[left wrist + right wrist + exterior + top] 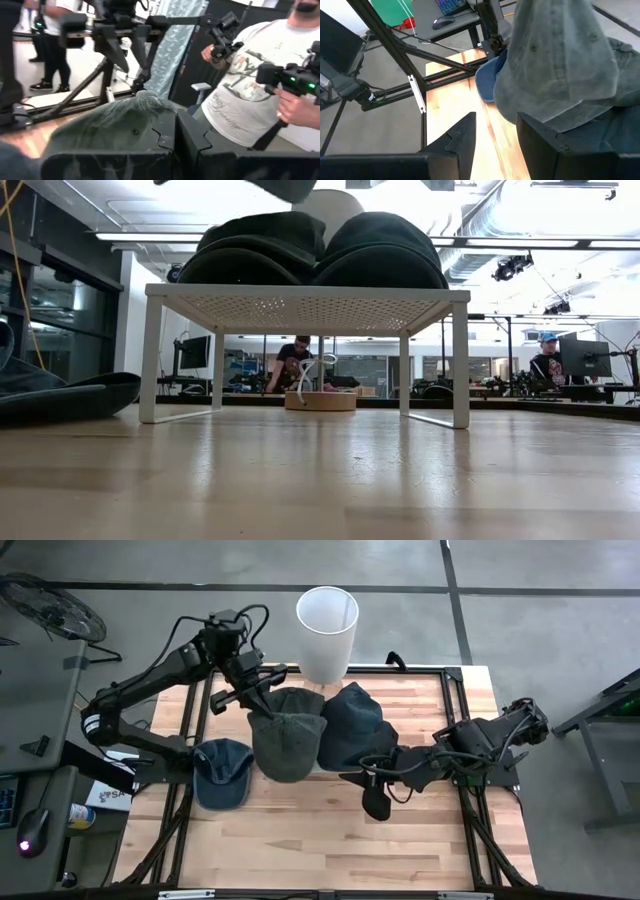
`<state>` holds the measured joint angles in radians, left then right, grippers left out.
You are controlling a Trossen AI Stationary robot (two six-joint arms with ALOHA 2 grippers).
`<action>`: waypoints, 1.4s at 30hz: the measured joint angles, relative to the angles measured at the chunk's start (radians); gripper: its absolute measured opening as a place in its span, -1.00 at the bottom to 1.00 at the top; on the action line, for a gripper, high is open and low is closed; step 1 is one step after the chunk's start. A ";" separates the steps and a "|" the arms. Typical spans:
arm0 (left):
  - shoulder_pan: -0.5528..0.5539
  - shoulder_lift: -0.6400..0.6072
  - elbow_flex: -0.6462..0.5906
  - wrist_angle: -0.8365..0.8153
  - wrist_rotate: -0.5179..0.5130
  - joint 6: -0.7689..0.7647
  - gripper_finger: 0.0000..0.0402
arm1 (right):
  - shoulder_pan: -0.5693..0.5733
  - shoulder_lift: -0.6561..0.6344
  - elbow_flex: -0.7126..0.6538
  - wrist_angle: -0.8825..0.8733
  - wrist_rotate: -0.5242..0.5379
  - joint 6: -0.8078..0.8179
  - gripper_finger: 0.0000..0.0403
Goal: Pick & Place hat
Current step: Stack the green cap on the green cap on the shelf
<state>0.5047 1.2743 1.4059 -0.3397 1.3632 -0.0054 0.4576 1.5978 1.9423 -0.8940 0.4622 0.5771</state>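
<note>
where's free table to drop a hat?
Bare wood along the near table edge, below the blue cap and grey hat; also far right, behind the right gripper. The middle is crowded: hats piled on the white rack, left gripper above.

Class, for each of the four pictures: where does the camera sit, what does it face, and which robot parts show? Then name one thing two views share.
High view: overhead, looking down on the table; both arms, left gripper pinching the grey hat.
Low view: at tabletop height, facing the white rack bearing hats.
Left wrist view: behind the left gripper, facing people.
Right wrist view: behind the open right gripper, facing the grey hat.
Shared: the grey hat, in the high and wrist views.
</note>
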 joint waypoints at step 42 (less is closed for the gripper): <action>0.146 0.096 0.000 -0.153 -0.013 0.088 -1.00 | 0.000 0.000 0.000 -0.008 -0.004 0.002 -0.34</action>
<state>0.6512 1.3701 1.4055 -0.4923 1.3499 0.0827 0.4576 1.5978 1.9423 -0.9024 0.4578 0.5793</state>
